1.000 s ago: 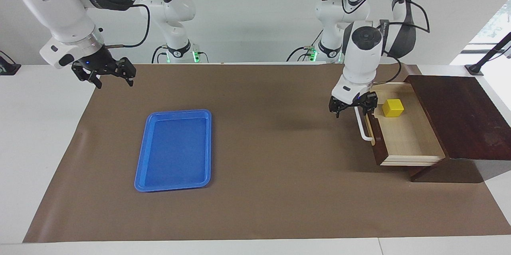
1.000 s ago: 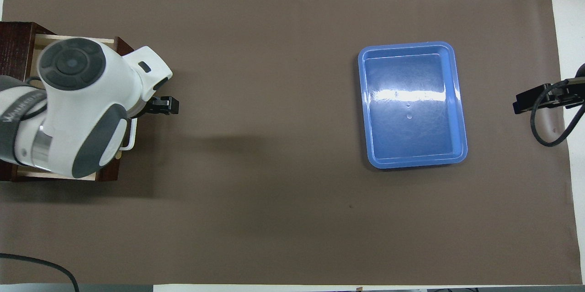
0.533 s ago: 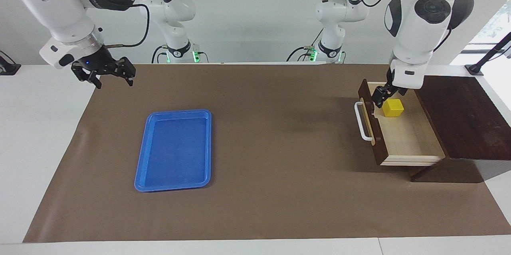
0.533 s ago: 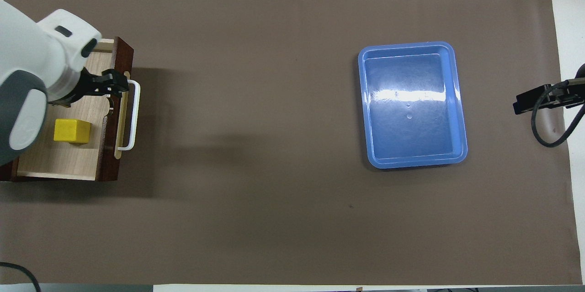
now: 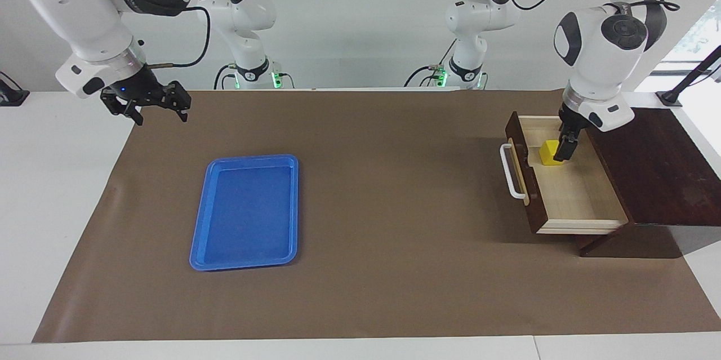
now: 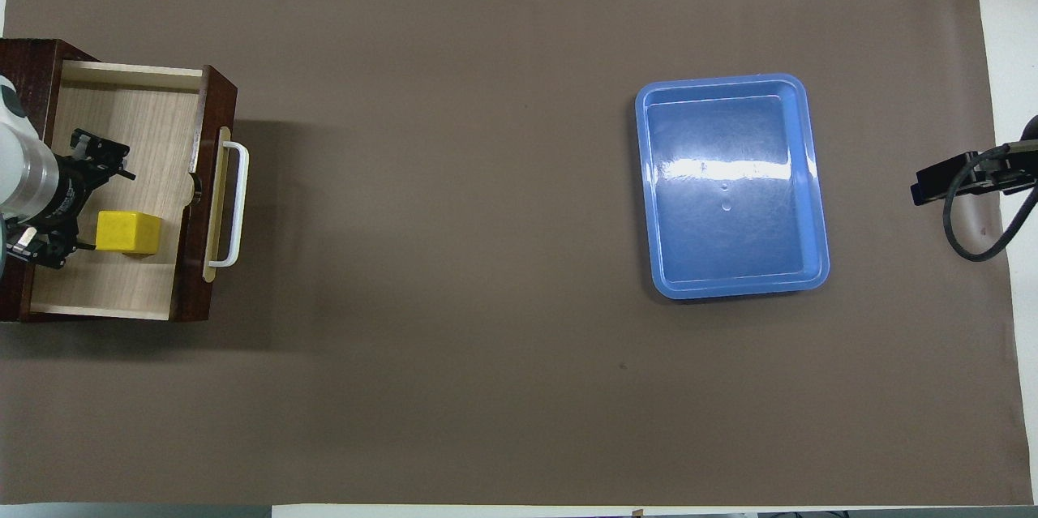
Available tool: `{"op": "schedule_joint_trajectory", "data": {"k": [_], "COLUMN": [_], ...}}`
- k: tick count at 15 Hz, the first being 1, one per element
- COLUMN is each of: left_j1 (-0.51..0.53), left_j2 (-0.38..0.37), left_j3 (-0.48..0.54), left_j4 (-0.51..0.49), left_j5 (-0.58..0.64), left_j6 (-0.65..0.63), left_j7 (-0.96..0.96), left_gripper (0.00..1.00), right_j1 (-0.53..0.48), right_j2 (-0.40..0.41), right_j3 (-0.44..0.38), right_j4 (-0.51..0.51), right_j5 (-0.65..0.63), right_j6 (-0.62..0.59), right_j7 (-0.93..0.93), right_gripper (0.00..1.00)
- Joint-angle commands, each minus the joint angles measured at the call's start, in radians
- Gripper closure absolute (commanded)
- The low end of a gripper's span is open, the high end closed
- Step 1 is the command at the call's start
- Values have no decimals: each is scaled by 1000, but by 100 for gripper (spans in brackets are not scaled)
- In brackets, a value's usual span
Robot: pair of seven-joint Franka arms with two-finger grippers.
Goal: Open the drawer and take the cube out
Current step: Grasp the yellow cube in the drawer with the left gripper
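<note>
The dark brown drawer (image 5: 569, 196) stands pulled open from its slanted box (image 5: 648, 163) at the left arm's end of the table, its white bar handle (image 5: 510, 171) free. The yellow cube (image 5: 546, 153) sits on the drawer's pale floor (image 6: 122, 121), nearer the robots' end of it. My left gripper (image 5: 563, 151) is down inside the drawer, right beside the cube on the box's side, and hides part of it. In the overhead view the gripper (image 6: 69, 202) shows beside the cube (image 6: 127, 232). My right gripper (image 5: 149, 106) waits, open and empty, over the mat's edge at the right arm's end.
A flat blue tray (image 5: 248, 208) lies empty on the brown mat toward the right arm's end; it also shows in the overhead view (image 6: 730, 186). The drawer's front panel and handle (image 6: 235, 202) stick out onto the mat.
My left gripper left the drawer handle, rose over the drawer front and came down inside the drawer beside the cube. The drawer stays open. The right arm has not moved.
</note>
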Motion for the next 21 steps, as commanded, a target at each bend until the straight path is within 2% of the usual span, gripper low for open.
{"op": "schedule_joint_trajectory", "data": {"k": [1, 5, 7, 13, 14, 15, 18, 21], "left_j1": [26, 41, 42, 64, 64, 64, 65, 50], "left_j2": [-45, -43, -43, -42, -42, -39, -33, 9], "left_j3": [-9, -7, -7, -7, -7, -7, -7, -9], "left_j4": [-111, -167, -167, -167, -167, -165, -158, -51], "left_j5": [-18, -18, -18, -18, -18, -18, -18, -18], "left_j6": [88, 153, 154, 161, 161, 164, 177, 109], "left_j7": [-135, -220, -221, -220, -221, -230, -238, -250], "left_gripper": [0, 0, 0, 0, 7, 26, 100, 100], "right_j1": [-11, 5, 6, 115, 138, 158, 213, 232], "right_j2": [-25, -31, -21, 51, 61, 73, 102, 124], "right_j3": [4, 5, 7, 7, 7, 7, 7, 7], "right_j4": [-38, -69, -89, -112, -118, -121, -135, -153], "right_j5": [17, 20, 87, 253, 269, 302, 357, 447], "right_j6": [-2, -1, 0, 58, 81, 109, 182, 248], "right_j7": [-5, 129, 235, 687, 752, 827, 979, 1071], "right_gripper": [0, 0, 0, 0, 0, 0, 0, 0]}}
